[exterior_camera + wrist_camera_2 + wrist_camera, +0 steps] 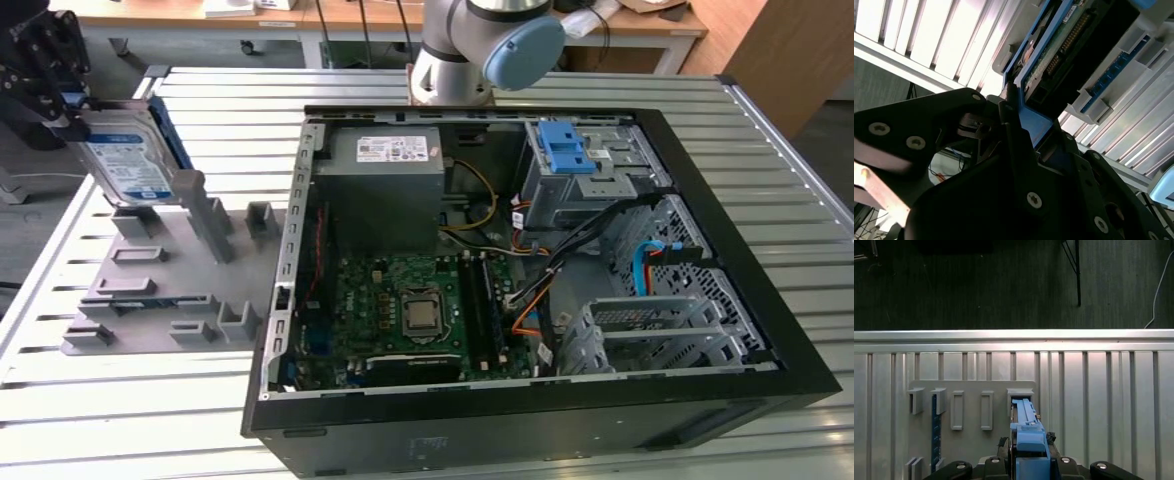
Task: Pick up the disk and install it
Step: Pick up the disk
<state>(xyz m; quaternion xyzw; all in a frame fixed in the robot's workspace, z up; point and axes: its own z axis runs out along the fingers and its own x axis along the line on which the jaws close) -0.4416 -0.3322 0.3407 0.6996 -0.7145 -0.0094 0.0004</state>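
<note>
Gripper (67, 105) jaws clamped on the upper end of the disk (127, 155), at the exterior view's far left, just above the grey fixture plate (147, 290). Disk stands on end, long axis near-vertical, top leaning toward that view's left. White-and-blue label faces the exterior camera; its print is unreadable.

My arm (454, 60) is a smooth silver-grey tube, and its joint wears a round, pale blue cap (523, 52). My tool (67, 100) is matte black, built of flat angular plates and rounded links. Small silver screws (1034, 200) dot those plates in both wrist views, two of them side by side on one link. A bare, pale metal block (874, 187) sits at its edge.
</note>
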